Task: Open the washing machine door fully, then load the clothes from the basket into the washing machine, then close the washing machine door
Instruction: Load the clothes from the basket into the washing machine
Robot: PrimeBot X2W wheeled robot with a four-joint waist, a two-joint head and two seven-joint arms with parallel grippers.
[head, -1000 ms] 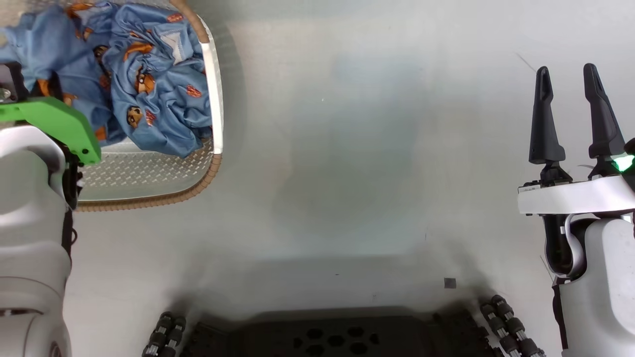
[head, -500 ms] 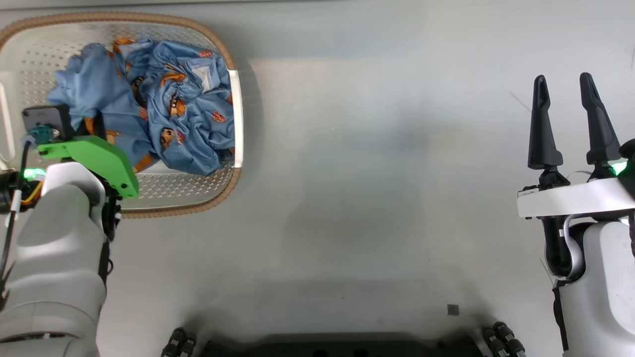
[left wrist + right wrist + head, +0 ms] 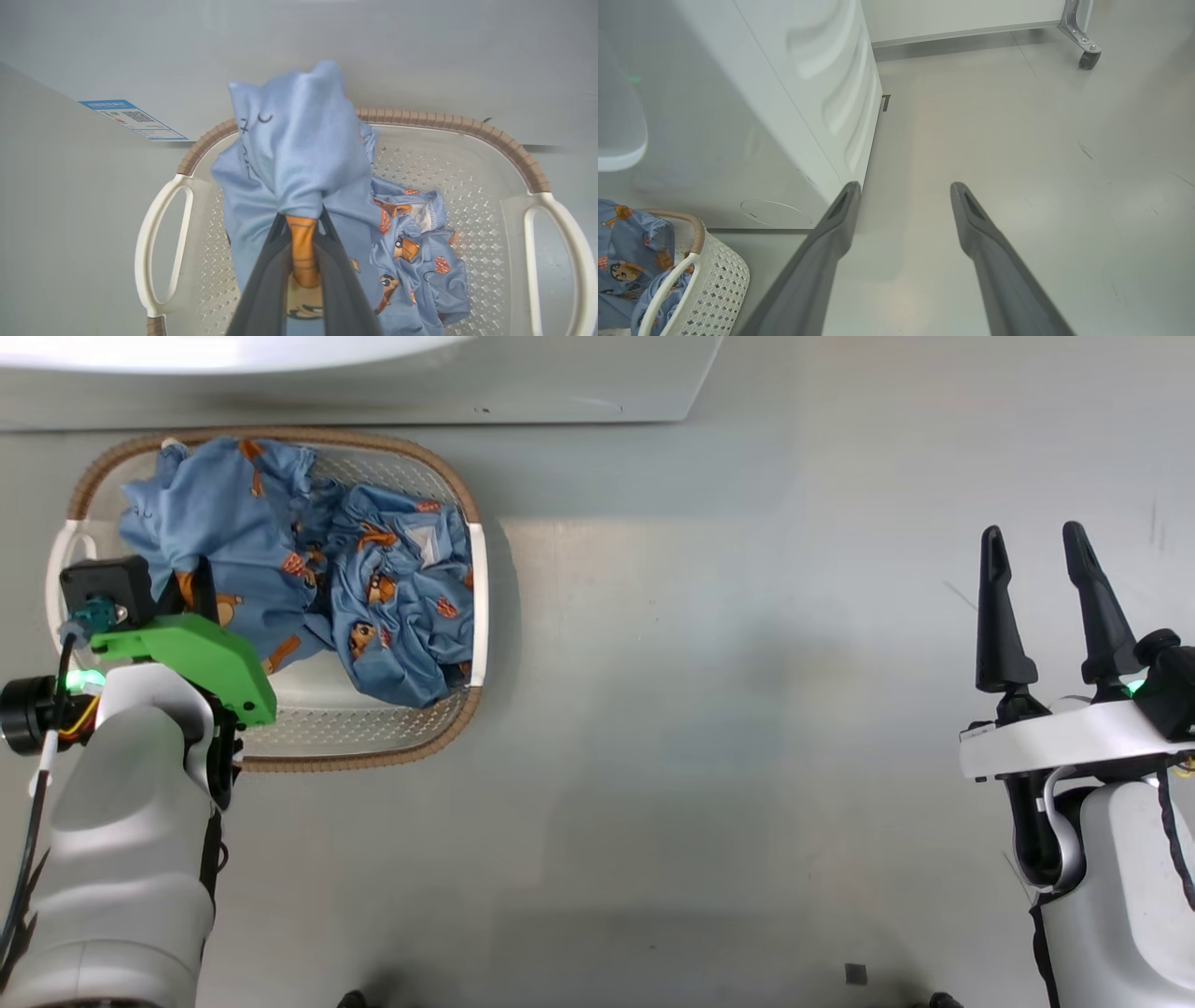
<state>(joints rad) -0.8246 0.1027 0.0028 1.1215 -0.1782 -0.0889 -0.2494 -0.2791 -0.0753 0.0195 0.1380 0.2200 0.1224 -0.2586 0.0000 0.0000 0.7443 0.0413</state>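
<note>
The cream basket (image 3: 471,616) with its brown rim stands on the floor at the foot of the white washing machine (image 3: 560,383). Light blue printed clothes (image 3: 401,607) lie in it. My left gripper (image 3: 301,217) is shut on one blue garment (image 3: 299,154), pinching an orange printed fold, and holds it bunched up above the basket (image 3: 448,122). Another garment (image 3: 411,247) lies on the basket's floor. In the head view the fingers show partly above my left wrist's green bracket (image 3: 187,653). My right gripper (image 3: 1032,532) is open and holds nothing, far to the right over bare floor. The washing machine door is only partly in view.
The washing machine's front panel carries a blue QR sticker (image 3: 133,119) just behind the basket. A round service cover (image 3: 775,212) sits low on that front panel. A caster of a metal frame (image 3: 1087,58) stands far off on the grey floor.
The head camera has tilted, so the basket sits lower in view and the machine's base has come in. My left gripper stays shut on the garment over the basket. The right gripper is still open but has risen a little.
</note>
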